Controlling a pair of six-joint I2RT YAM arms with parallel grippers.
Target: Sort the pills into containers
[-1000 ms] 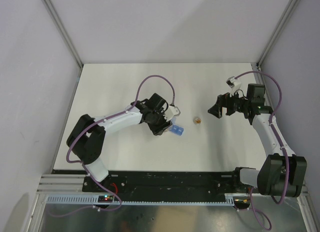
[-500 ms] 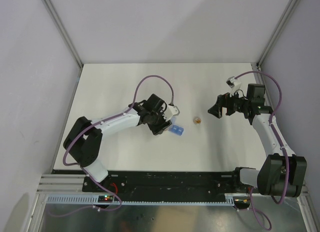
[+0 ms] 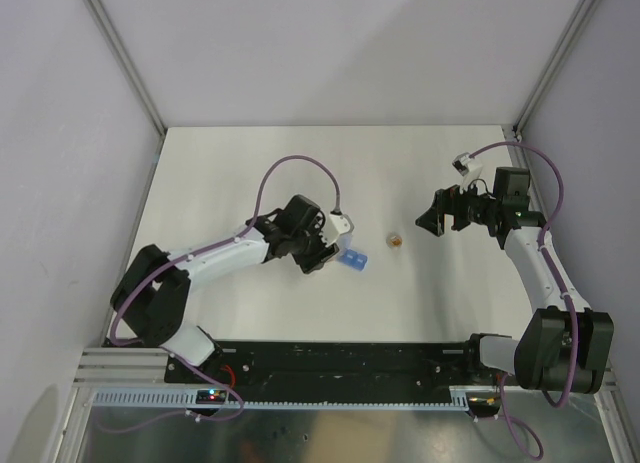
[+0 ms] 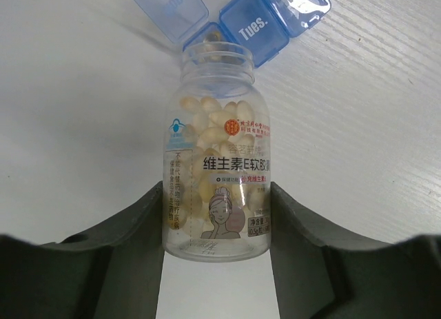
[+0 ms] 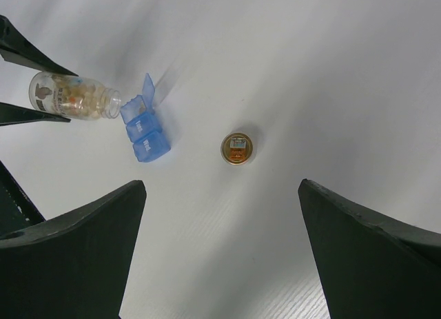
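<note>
Jaws of the left gripper [image 4: 217, 195] stand partly closed, one dark finger pressed against each side of a clear plastic bottle [image 4: 217, 174] with a printed label. The bottle is tipped on its side, uncapped, with pale yellow capsules [image 4: 207, 122] heaped inside. Its mouth sits right at the end compartment of a small light-blue plastic pill box [image 4: 253, 29], whose lid [image 4: 169, 9] stands flipped up; the next lid, marked "Tues.", is down. Whether a capsule lies in that open compartment I cannot tell. The box rests on the white table [image 3: 250, 163], just right of the left gripper. Further right, apart from the box, sits a small amber-brown round object [image 5: 238, 148]. Beyond it the right gripper [image 5: 220, 187] hovers with jaws spread wide, holding nothing.
</note>
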